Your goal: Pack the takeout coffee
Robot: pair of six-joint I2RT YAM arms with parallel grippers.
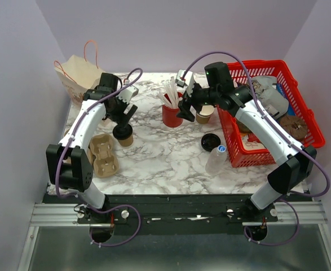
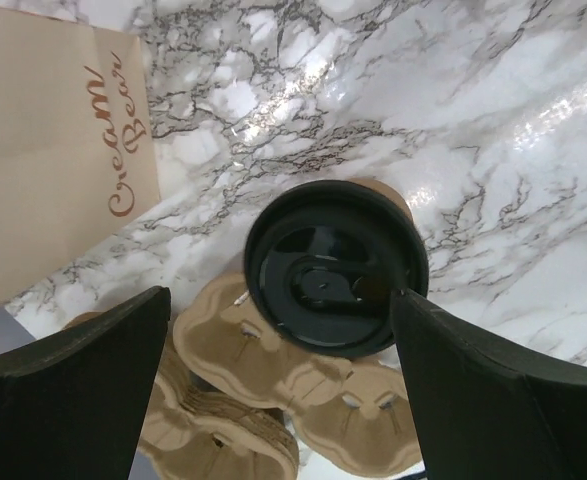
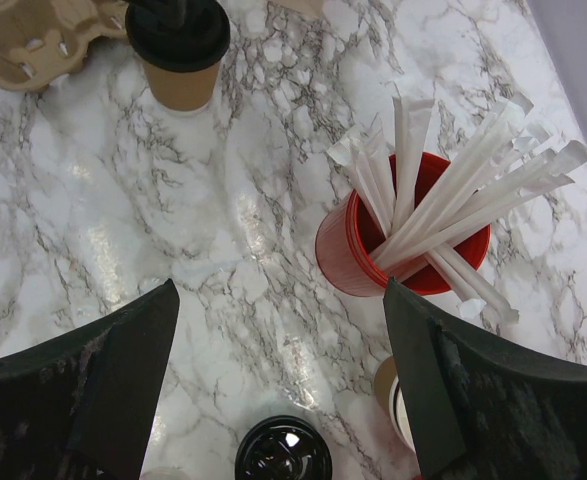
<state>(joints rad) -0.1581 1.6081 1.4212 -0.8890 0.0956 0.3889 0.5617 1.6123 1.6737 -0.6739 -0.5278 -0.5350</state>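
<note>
The takeout coffee (image 1: 123,135) is a short tan paper cup with a black lid, standing upright on the marble table left of centre. My left gripper (image 1: 122,113) hovers just above it, open. In the left wrist view the lid (image 2: 333,268) lies between the two fingers (image 2: 73,390), closer to the right one. My right gripper (image 1: 186,107) is open over bare marble beside the red cup, nothing between its jaws. From the right wrist view the coffee (image 3: 179,55) shows far off at the top left, and the right gripper (image 3: 281,285) holds nothing.
A cardboard cup carrier (image 1: 102,155) lies left of the coffee. A paper bag (image 1: 78,76) stands at the back left. A red cup of wrapped straws (image 1: 171,113), a lidless tan cup (image 1: 204,116), a loose black lid (image 1: 210,141) and a plastic bottle (image 1: 216,158) sit mid-table. A red basket (image 1: 309,121) fills the right side.
</note>
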